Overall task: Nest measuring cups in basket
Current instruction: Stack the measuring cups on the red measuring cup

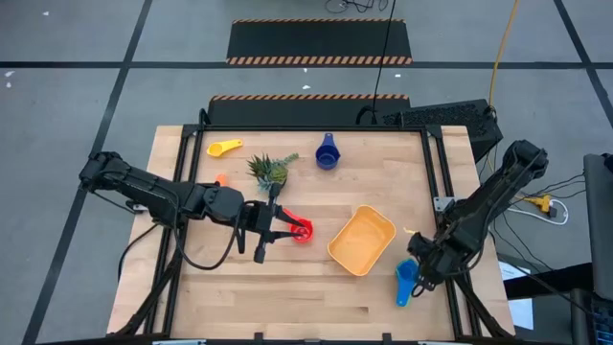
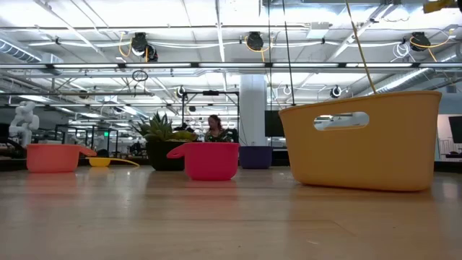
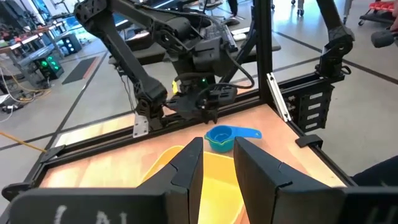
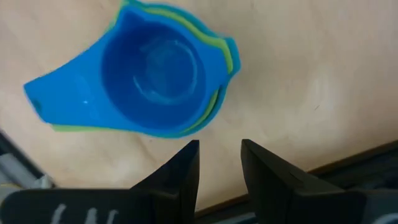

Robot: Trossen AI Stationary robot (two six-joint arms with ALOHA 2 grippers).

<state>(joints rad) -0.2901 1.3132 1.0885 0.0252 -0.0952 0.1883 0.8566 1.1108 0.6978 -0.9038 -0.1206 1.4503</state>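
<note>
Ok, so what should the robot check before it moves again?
1. Basket has room: ok, nothing in it.
2. Left gripper free: ok, open above the red cup.
3. Right gripper free: ok, open near the blue cup.
4. Blue cup nested in the green cup: ok.
5. Cups in the basket: not ok, none yet.

A robotics lab: striped floor mats [image 1: 319, 42], cabled ceiling rails [image 2: 231, 66] (other workstations [image 3: 37, 46] behind)
</note>
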